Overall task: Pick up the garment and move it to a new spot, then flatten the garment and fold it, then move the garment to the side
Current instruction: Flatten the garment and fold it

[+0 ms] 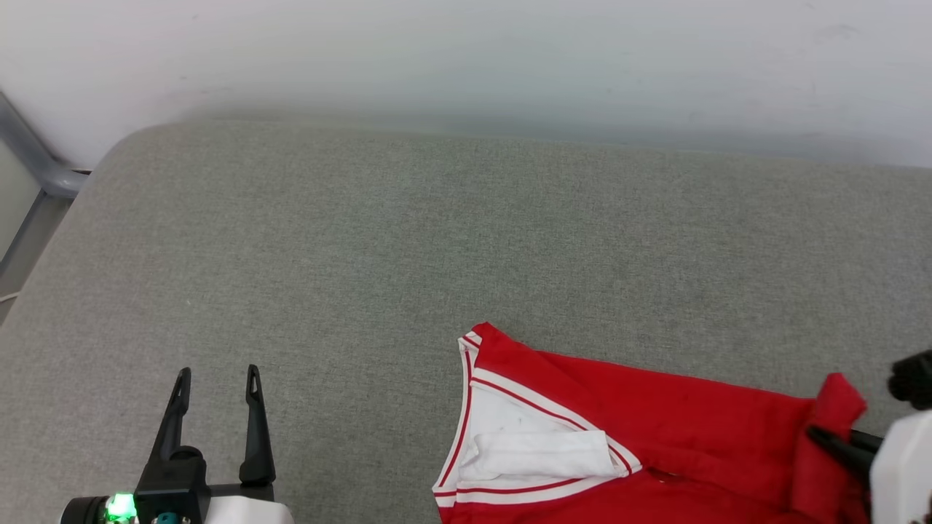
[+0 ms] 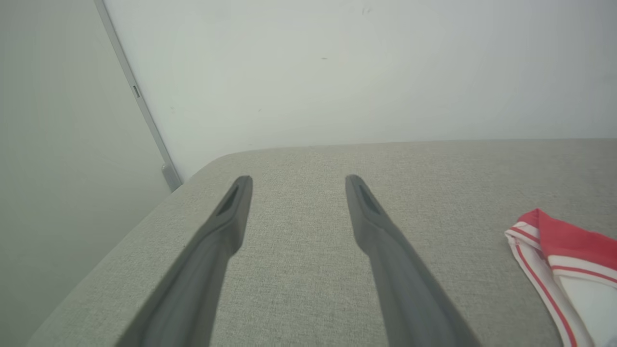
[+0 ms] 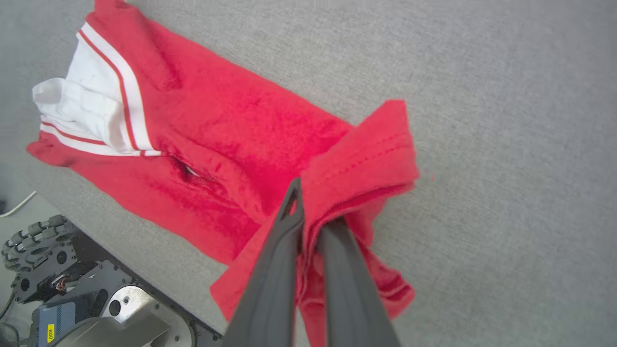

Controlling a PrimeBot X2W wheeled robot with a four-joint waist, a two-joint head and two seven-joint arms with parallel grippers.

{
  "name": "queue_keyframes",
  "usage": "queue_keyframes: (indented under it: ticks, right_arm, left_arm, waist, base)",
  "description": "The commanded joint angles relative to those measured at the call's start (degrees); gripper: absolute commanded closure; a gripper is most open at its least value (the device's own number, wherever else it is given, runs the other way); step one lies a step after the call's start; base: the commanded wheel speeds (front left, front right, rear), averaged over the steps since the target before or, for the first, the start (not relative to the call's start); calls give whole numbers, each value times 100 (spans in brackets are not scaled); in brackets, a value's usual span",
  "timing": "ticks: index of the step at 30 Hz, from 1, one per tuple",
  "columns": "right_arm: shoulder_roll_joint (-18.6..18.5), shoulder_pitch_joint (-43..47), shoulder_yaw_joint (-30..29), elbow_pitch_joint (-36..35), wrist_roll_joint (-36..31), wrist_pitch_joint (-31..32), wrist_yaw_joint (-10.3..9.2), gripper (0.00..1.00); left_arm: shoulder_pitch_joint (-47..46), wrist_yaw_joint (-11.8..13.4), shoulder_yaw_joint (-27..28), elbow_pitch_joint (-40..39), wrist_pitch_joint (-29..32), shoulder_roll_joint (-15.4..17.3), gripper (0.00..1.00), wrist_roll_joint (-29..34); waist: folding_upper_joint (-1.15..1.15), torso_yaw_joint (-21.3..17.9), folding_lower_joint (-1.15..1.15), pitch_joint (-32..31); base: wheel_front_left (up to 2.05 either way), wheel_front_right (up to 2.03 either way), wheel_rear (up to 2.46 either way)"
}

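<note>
The garment (image 1: 655, 437) is a red shirt with a white, red-striped collar, lying crumpled at the near right of the grey surface; its collar edge (image 2: 554, 260) shows at the right edge of the left wrist view. My right gripper (image 3: 311, 212) is shut on a bunched fold of the garment's (image 3: 231, 140) red fabric near its hem, and that fold stands raised at the right edge of the head view by the gripper (image 1: 837, 440). My left gripper (image 1: 216, 382) stands open at the lower left, well apart from the garment, its fingers (image 2: 231, 212) over bare fabric.
A grey fabric-covered surface (image 1: 437, 240) runs back to a white wall (image 1: 466, 58). Its rounded left corner meets a grey frame rail (image 1: 36, 160). The robot's base and wheels (image 3: 53, 270) sit below the near edge in the right wrist view.
</note>
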Motion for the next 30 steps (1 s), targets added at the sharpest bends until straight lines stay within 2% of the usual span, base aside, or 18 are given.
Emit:
queue_keyframes:
  ticks: [1, 7, 14, 23, 30]
  right_arm:
    - [101, -157, 138, -232, -75, 94, -5, 100]
    - [282, -713, 893, -733, -298, 361, -5, 100]
    - [499, -1609, 2004, -757, -435, 384, -5, 100]
    - [872, -2910, 3328, -125, -586, 54, -5, 100]
    - [1242, -3610, 4056, 588, -637, -178, -5, 100]
  left_arm:
    - [-42, -32, -22, 24, -27, -11, 0, 22]
    - [-122, -51, -54, 41, -26, -38, 0, 41]
    - [-218, -75, -106, 86, -26, -77, 0, 61]
    - [-327, -73, -162, 126, -27, -123, 0, 33]
    - [-392, -70, -215, 152, -26, -163, 0, 24]
  waist:
    - [0, 30, 0, 19]
    - [0, 137, 0, 101]
    - [0, 279, 0, 173]
    - [0, 412, 0, 292]
    - [0, 486, 0, 394]
  base:
    - [0, 0, 0]
    - [0, 0, 0]
    - [0, 0, 0]
    - [0, 0, 0]
    - [0, 0, 0]
